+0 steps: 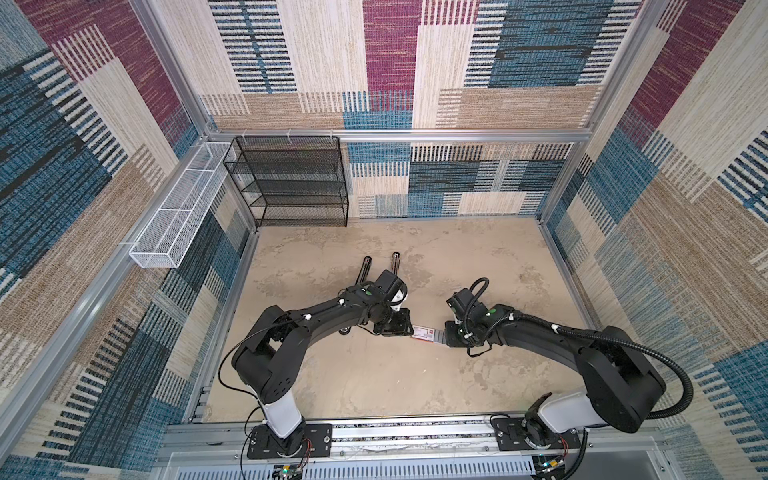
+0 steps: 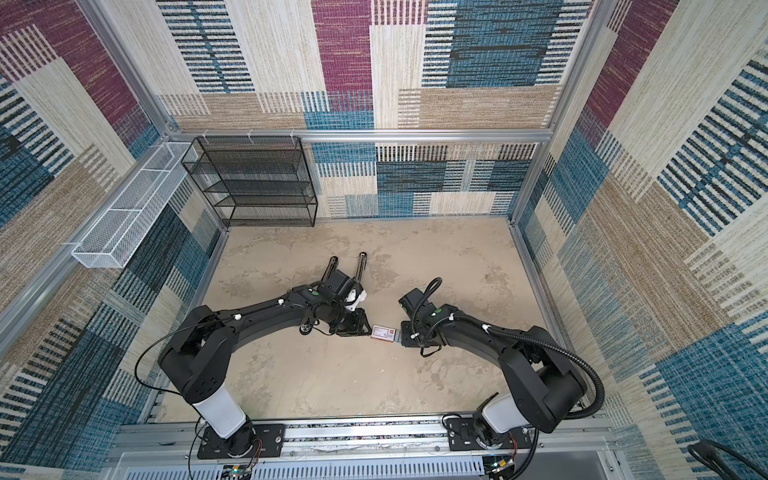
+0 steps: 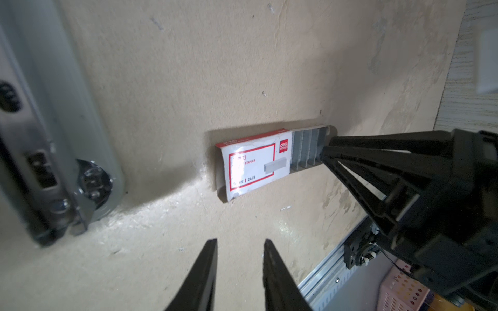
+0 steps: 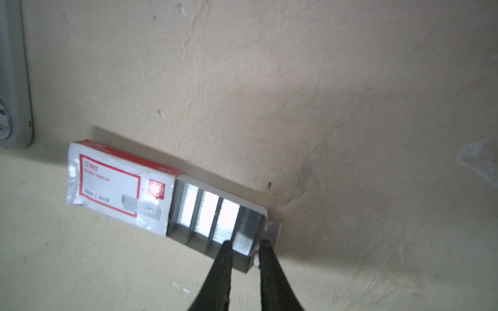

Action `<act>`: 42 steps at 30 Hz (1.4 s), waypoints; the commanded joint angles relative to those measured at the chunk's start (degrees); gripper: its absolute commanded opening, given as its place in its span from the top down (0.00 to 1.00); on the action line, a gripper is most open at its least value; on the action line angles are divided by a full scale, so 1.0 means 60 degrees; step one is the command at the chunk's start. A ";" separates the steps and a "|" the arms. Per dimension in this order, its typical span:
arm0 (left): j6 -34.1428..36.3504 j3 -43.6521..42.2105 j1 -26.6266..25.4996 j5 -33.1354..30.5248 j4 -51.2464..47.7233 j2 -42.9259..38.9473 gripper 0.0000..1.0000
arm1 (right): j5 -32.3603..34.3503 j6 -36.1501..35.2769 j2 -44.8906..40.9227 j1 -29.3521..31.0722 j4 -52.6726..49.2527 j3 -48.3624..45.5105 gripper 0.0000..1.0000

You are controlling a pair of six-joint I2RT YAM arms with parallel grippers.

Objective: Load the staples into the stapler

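Toward the front of a tan table (image 1: 478,257) lies the red-and-white staple box (image 4: 116,183), its grey tray (image 4: 197,207) slid out toward the right gripper (image 4: 245,242), whose narrowly parted jaws straddle the end row of staples (image 4: 244,234); a pinch cannot be confirmed. The left gripper (image 3: 240,241) hovers open, empty, near the box. Beyond, the black stapler (image 1: 395,266) lies splayed open. Farthest, a black mesh shelf (image 1: 291,183) stands at the back.
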 commanded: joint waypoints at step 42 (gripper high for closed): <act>-0.0134 -0.0147 0.0036 0.0184 0.0241 0.0075 0.68 | 0.0696 -0.0142 0.0638 0.0009 0.0027 0.0406 0.85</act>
